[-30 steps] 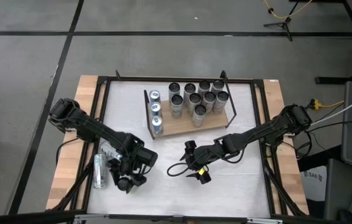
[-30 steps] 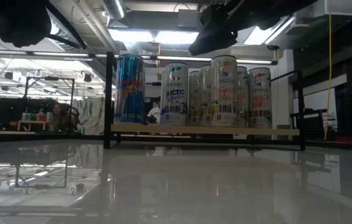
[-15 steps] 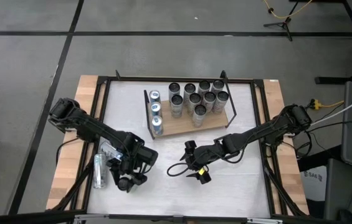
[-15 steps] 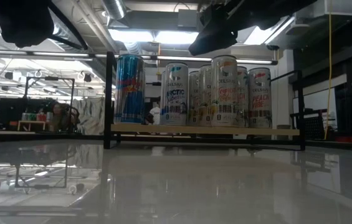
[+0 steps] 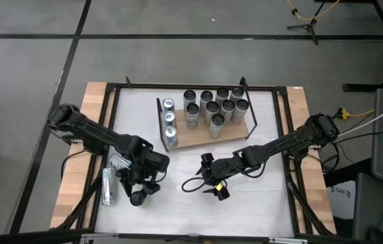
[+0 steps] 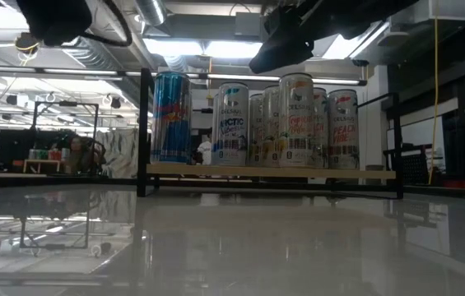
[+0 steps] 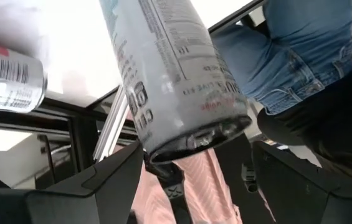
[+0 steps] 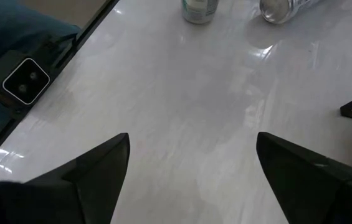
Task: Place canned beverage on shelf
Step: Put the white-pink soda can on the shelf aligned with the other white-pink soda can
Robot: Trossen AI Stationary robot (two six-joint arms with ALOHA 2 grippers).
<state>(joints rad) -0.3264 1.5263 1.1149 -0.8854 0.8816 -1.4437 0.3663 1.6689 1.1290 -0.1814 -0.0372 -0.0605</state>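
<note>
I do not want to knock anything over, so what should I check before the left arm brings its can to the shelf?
1. Grip: no can is held between the fingers of the left gripper yet: not ok.
2. Free place: the shelf has bare board along its near edge: ok.
3. Standing cans on the shelf are upright: ok.
4. Right gripper is open and empty, hovering near the shelf's near side: cannot tell if clear.
5. Loose cans lie beside the left arm: cannot tell clearance.
</note>
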